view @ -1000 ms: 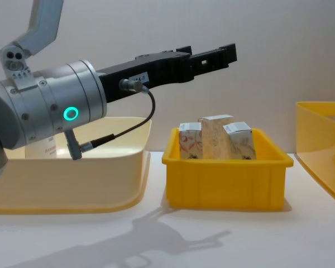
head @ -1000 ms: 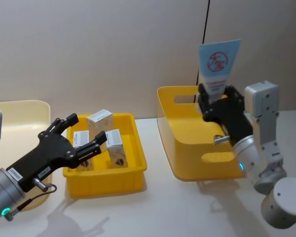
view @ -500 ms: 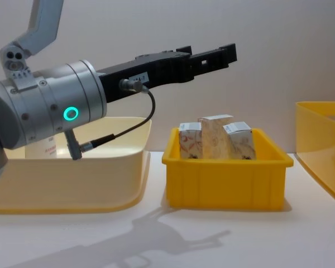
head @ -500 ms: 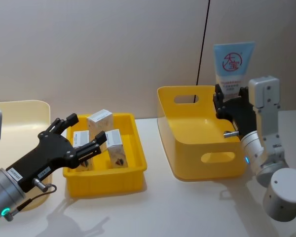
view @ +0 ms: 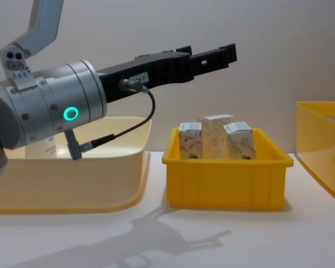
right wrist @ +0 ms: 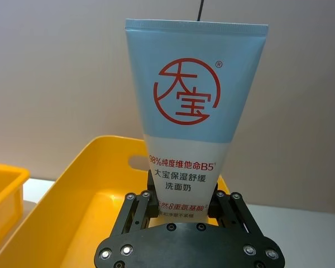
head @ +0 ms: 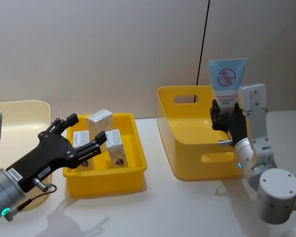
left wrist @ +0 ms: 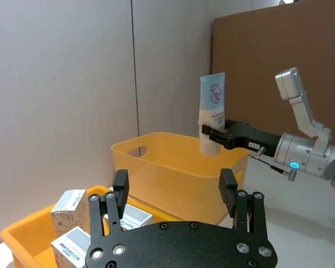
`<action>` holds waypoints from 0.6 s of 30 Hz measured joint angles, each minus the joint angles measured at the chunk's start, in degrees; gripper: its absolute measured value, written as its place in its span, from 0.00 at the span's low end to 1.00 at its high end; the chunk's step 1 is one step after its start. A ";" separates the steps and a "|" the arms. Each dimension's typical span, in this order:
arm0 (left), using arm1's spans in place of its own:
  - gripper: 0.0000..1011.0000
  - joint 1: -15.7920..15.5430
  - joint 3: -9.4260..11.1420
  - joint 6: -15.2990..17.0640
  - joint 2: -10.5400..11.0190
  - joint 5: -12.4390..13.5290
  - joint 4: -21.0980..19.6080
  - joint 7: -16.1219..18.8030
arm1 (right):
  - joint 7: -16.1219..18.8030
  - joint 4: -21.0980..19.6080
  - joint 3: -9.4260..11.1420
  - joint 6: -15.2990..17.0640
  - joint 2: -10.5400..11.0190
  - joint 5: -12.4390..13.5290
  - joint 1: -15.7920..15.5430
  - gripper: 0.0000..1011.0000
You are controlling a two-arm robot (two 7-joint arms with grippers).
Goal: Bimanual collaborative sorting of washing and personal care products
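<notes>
A light-blue tube [head: 227, 80] with a red round logo stands upright in my right gripper [head: 226, 114], which is shut on its white lower end above the far right side of the large yellow bin [head: 207, 158]. In the right wrist view the tube [right wrist: 192, 106] rises from between the fingers of that gripper [right wrist: 181, 196]. Three beige cartons [head: 113, 143] with white tops stand in the small yellow tray [head: 139, 150]. Over the tray's left part my left gripper [head: 86, 131] hovers open and holds nothing, apart from the cartons [left wrist: 70, 206].
A cream basin [head: 19, 113] sits at the far left, and the chest view shows a pale item with red print [view: 49, 148] inside it. The tray [view: 226, 187] lies between the basin [view: 72, 184] and the large bin [view: 324, 145]. A black cable [head: 203, 34] hangs behind.
My right gripper has carried the tube to the right, then a little back left and lower over the large bin, and the tube now stands straighter. The left arm has not moved.
</notes>
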 joint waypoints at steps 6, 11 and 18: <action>0.99 0.00 0.00 0.00 0.00 0.00 0.00 0.00 | -0.36 0.70 -0.06 1.28 -0.65 -0.30 0.30 0.48; 0.99 0.00 0.00 0.00 0.00 0.00 0.00 0.00 | -0.53 1.01 -0.09 1.89 -0.95 -0.41 0.46 0.61; 0.99 0.00 0.00 0.00 0.00 0.00 0.00 0.00 | -0.69 1.35 -0.12 2.40 -1.25 -0.54 0.60 0.81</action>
